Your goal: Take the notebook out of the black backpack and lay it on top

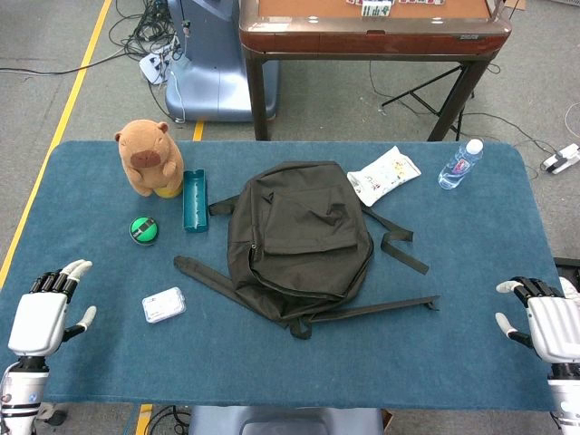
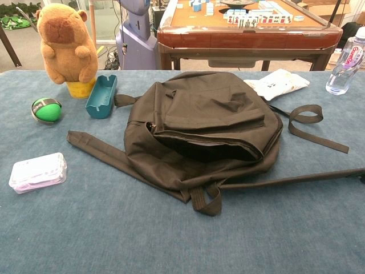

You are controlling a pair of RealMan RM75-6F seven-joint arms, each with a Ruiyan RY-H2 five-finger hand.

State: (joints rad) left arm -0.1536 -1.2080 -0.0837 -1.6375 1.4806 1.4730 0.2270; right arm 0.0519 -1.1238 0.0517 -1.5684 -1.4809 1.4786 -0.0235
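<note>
Nothing is done yet, we judge: the black backpack [image 1: 299, 240] lies mid-table, its near opening gaping, no notebook in sight, presumably inside, while our left hand [image 1: 43, 317] and right hand [image 1: 548, 322] rest empty, fingers apart, at the near corners.

1. Black backpack [image 2: 205, 131] lies flat mid-table, main opening gaping toward the camera, straps trailing left and right.
2. Notebook not visible; inside of the opening is too dark to tell.
3. Left side: capybara plush [image 2: 67, 41], teal tray [image 2: 101, 97] just beside it, green ball [image 2: 46, 109], small white box [image 2: 37, 171] nearer the camera.
4. Right side: white packet [image 2: 278, 83] near the backpack, water bottle [image 2: 348, 65] at the frame edge.
</note>
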